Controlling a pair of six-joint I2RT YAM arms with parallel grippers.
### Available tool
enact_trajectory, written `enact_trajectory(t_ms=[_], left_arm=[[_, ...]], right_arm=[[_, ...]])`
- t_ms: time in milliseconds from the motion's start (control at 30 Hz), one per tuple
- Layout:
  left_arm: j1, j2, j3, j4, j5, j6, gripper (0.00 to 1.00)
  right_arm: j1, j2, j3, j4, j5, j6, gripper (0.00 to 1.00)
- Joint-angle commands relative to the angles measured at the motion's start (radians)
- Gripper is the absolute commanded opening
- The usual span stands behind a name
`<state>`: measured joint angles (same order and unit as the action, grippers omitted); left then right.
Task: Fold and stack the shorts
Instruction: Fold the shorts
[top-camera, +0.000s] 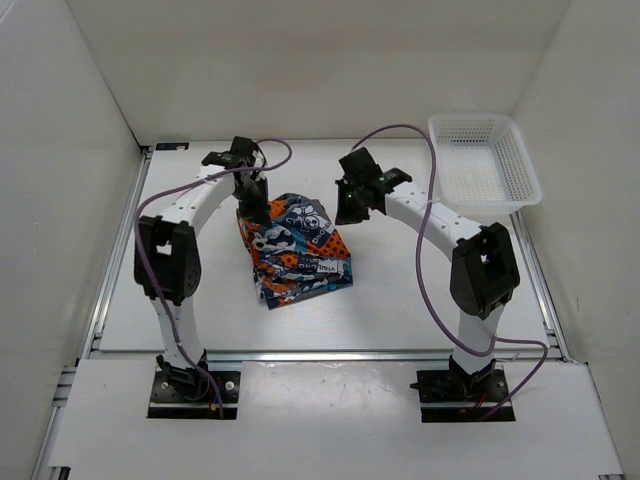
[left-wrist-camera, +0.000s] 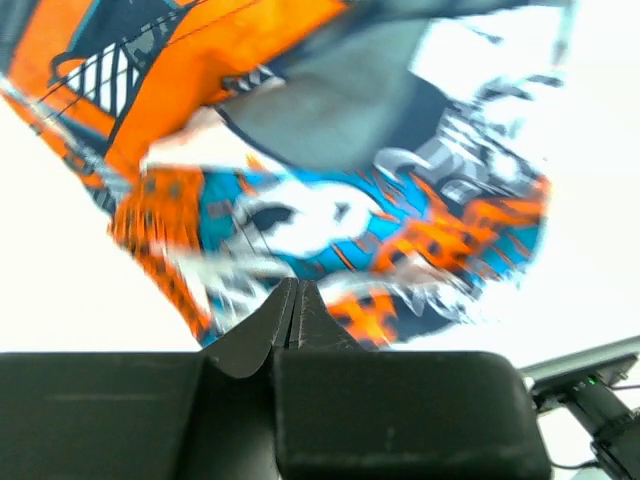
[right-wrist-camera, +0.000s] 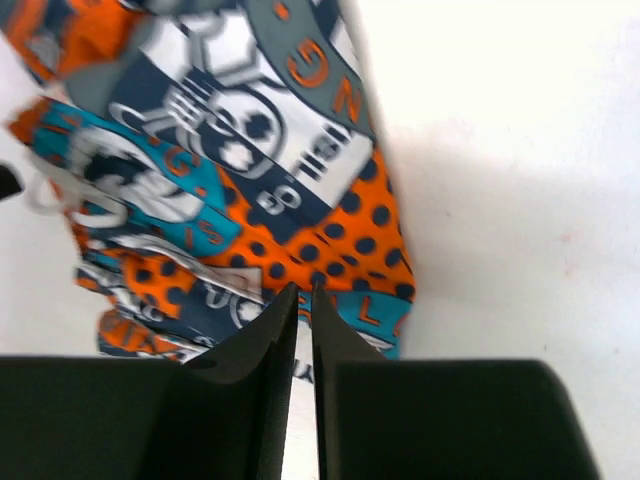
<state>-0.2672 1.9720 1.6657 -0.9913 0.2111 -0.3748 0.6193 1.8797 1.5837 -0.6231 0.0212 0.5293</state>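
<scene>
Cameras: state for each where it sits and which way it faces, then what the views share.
Top external: above and behind the arms, looking down on the table, shorts and basket; both arms and bases show.
Left wrist: on the left arm, looking along the shut left end effector onto the shorts.
Right wrist: on the right arm, looking past the narrowly parted right end effector at the shorts and table.
Shared: all three see the shorts; only the top view shows the basket.
</scene>
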Motion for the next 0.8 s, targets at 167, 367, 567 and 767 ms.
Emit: enact_trajectory(t_ms=[167,367,567,767], left_arm=[[0.023,-0.349,-0.082,-0.041,0.014,0.005,0.1],[0.023,-0.644,-0.152,-0.09,-0.179,-0.013,0.72],[0.023,-0.858,-0.152,-0.127,-0.256,-0.046,1.0],[0.023,-1.042,-0.225,-0.116,-0.266,-0.099,1.0]], right_arm=[[0.019,-0.074,-0.043,-0.038,0.043,-0.015,0.23],[0.019,-0.394,-0.237,-0.139,0.376,0.014,0.93],[0.01,-0.738,-0.353,-0.301,0.634,0.083,0.99],[0.01,-0.961,-0.432,-0.411,0.709,0.129,0.99]])
